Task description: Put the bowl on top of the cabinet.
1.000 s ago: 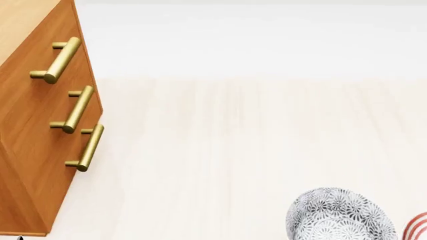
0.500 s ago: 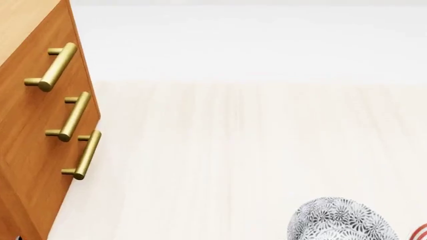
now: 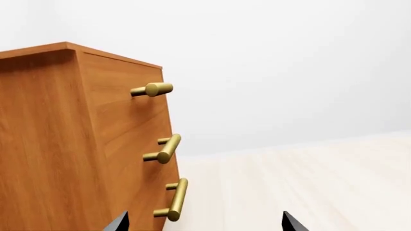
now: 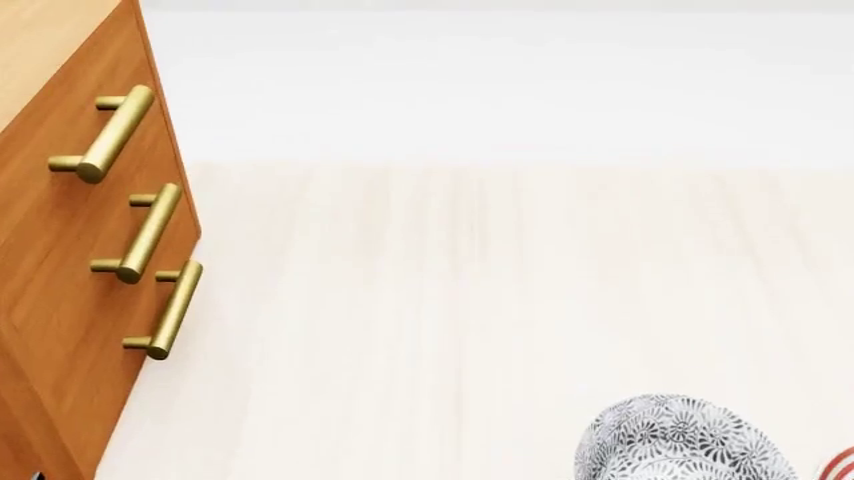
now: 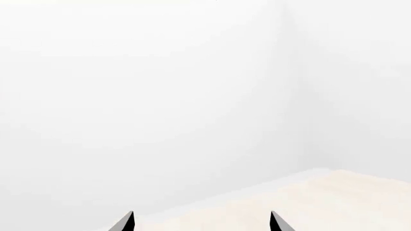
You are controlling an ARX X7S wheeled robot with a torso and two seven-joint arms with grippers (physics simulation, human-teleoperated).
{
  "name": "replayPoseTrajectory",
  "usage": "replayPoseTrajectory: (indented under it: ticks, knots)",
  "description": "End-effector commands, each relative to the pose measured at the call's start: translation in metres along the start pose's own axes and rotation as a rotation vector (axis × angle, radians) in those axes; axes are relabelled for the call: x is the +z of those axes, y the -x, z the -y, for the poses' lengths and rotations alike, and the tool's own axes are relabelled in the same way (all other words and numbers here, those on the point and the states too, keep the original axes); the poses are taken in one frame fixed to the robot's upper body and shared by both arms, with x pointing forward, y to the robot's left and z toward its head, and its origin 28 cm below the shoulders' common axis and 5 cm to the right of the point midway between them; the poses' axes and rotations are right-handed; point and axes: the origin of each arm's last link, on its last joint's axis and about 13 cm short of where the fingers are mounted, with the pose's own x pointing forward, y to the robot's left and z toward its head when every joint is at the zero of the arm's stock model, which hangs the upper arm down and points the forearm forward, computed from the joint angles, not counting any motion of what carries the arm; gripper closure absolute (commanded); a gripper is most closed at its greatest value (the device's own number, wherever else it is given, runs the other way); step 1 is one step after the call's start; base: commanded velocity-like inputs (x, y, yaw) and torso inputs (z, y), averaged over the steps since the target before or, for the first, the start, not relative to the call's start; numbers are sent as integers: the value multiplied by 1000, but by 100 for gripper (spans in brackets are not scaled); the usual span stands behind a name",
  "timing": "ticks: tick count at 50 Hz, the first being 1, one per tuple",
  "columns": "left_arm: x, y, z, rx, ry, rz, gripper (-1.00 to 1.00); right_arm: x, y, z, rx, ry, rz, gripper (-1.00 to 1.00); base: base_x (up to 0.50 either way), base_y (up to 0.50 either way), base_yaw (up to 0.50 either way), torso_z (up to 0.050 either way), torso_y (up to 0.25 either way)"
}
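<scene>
- Your floral bowl [image 4: 683, 440] sits on the pale floor [image 4: 467, 300], well apart from the cabinet [image 4: 60, 250].
- Your left gripper [image 3: 204, 222] and right gripper [image 5: 202, 221] both stand spread apart, empty.

Illumination bright, even and diffuse throughout; no single source discernible. White walls near overexposed, corners barely legible. Soft faint shadow on the pale floor [image 4: 467, 320] beside the cabinet [image 4: 54, 260]. Brass handles [image 4: 114, 135] show mild highlights, no glare. Renders sharp; no blur or edge distortion.
</scene>
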Motion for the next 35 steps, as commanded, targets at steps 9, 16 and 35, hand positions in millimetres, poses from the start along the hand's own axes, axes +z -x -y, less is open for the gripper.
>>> replayPoseTrajectory:
  ticks: [9, 16, 35]
  knots:
    - [-3, -2, 1, -2, 1, -10, -100, 6, -3, 16, -15, -202, 15, -100, 0, 0, 0, 0, 0]
    - [-3, -4, 1, -6, 1, -17, -100, 9, -4, 23, -98, -263, 19, -100, 0, 0, 0, 0, 0]
    - [-3, -3, 2, -1, -4, -14, -100, 17, -3, 36, -191, -336, 39, -100, 0, 0, 0, 0, 0]
